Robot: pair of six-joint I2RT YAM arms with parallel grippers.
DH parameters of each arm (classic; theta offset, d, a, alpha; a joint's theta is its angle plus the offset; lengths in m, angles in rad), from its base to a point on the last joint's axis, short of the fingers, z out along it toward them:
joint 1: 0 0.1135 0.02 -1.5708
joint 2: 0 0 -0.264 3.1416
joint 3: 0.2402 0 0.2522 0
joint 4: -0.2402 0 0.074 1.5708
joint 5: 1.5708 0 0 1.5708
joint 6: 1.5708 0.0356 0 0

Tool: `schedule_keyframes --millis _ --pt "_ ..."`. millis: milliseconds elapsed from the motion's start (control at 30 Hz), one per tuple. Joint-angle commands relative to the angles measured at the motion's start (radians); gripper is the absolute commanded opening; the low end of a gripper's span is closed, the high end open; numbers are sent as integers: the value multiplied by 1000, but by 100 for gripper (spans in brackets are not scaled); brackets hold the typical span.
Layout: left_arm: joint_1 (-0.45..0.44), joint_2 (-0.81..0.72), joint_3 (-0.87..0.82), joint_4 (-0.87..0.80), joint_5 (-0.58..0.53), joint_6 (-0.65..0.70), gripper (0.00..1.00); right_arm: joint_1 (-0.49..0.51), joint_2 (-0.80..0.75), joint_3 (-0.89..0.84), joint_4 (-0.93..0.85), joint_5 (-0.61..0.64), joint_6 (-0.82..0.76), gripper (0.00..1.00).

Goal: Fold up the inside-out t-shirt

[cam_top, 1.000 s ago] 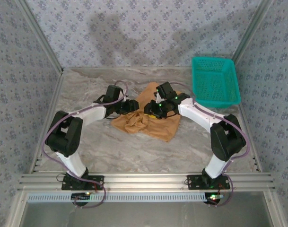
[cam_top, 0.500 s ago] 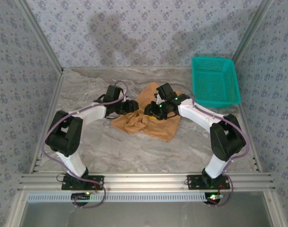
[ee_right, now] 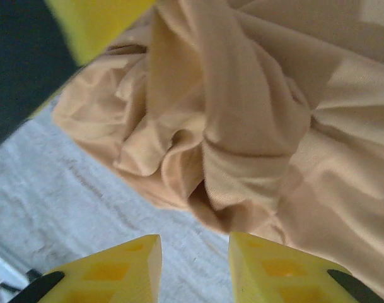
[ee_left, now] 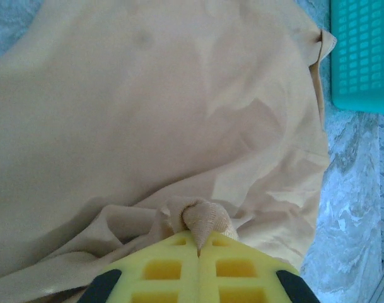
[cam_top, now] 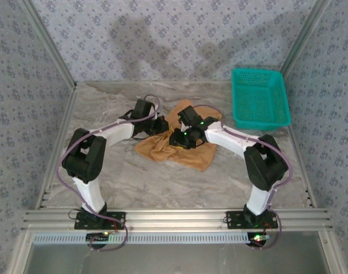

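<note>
Left gripper (cam_top: 159,126): upper middle of the top view, at the left edge of the t-shirt (cam_top: 192,156). In the left wrist view the yellow fingers (ee_left: 160,271) are pressed together at the bottom centre, with a small rolled fold of cloth pinched at their tips.

T-shirt: tan, bunched in the middle of the table (cam_top: 162,182), between the two grippers. It is crumpled on its left side and flatter toward the lower right. In the left wrist view (ee_left: 147,113) it spreads smooth across most of the frame, with a hem corner at the upper right. In the right wrist view (ee_right: 242,113) a thick twisted bunch runs from the top centre down to the middle, and its lower edge lies on the marbled table (ee_right: 65,189).

Right gripper (cam_top: 177,139): just right of the left one in the top view, over the crumpled part of the shirt. In the right wrist view (ee_right: 195,259) the fingers are spread at the bottom of the frame. The gap between them holds nothing, and bare table and the edge of the bunch show through it. Whether the tips touch the cloth I cannot tell.

Left gripper, seen by the right wrist (ee_right: 94,22): a yellow finger and dark body at the upper left, against the bunch.

Basket (cam_top: 259,98): teal, upper right of the top view, well apart from the shirt. It sits at the upper right corner of the left wrist view (ee_left: 365,57).
</note>
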Motion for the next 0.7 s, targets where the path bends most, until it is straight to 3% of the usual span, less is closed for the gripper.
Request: schedule_keyframes --millis 0,200,267,333,367,533,667 --pt "-2 -55 42 -86 -26 22 0 13 55 69 -44 127 -29 35" --pt "-2 -131 51 -144 -42 38 0 21 127 147 -13 203 -25 34" --pt "-2 -145 50 -149 -40 39 0 21 150 173 -16 213 -23 22" --pt "1 -154 50 -158 -40 43 0 20 159 196 -38 211 -28 0" --pt "4 -156 53 -167 -44 47 0 21 153 201 -49 208 -32 0" --pt "66 -137 87 -214 -55 59 0 49 -30 138 -75 172 -106 0" --pt "97 -118 109 -233 -48 47 0 49 -265 -77 99 55 -128 0"
